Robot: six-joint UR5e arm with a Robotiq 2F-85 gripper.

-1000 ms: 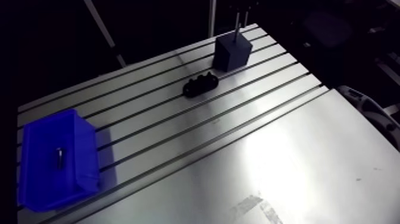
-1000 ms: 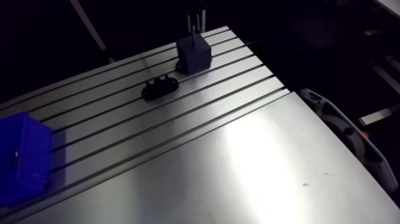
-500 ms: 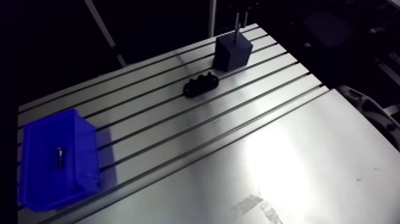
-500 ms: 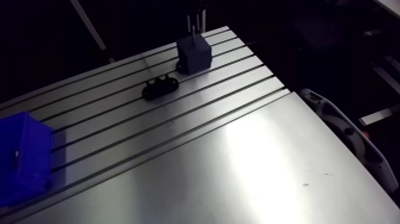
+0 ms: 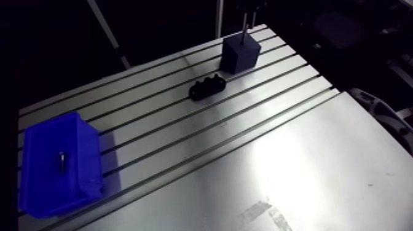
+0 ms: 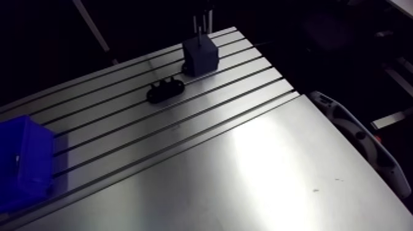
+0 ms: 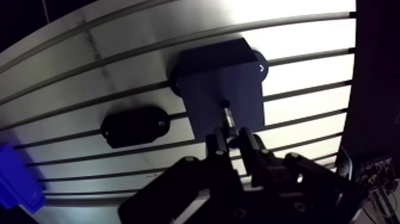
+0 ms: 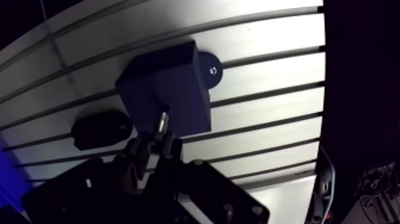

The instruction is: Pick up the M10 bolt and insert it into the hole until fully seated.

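Two fingers (image 7: 217, 146): mine, drawn in tight on the M10 bolt (image 7: 227, 117), its shank pinched between them. The body of the gripper (image 7: 231, 142) is dark and most of its detail is lost.
Bolt: slim bright metal shank standing out ahead of my fingertips, with its dark end at the top face of the block (image 7: 205, 89). The other end is hidden inside my grip.
Hole: cannot make it out. The bolt's end covers the spot, so I cannot tell whether it has entered.
Block: dark, matte and boxy, with a flat top and sharp edges. A round tab (image 7: 259, 65) with a small pale mark pokes out past its far corner.
Arm view, top edge right of centre: my wrist is cut off by the frame. Only thin pale rods come down to the block.
Black oval piece (image 7: 132, 126): low, with rounded ends, beside the block but apart from it. In the arm view it sits just above centre and has a lumpy outline.
Blue bin (image 5: 89, 166): glossy plastic, lower left of the arm view, cropped in the right eye. A small bolt (image 5: 62, 161) lies inside, too small to read.
Table (image 5: 295, 160): brushed aluminium with parallel dark slots across the upper left, a smooth sheet lower right, and strong glare.
Change: none I can find against the earlier arm frames. Block, oval piece, bin and rods all sit where they did.
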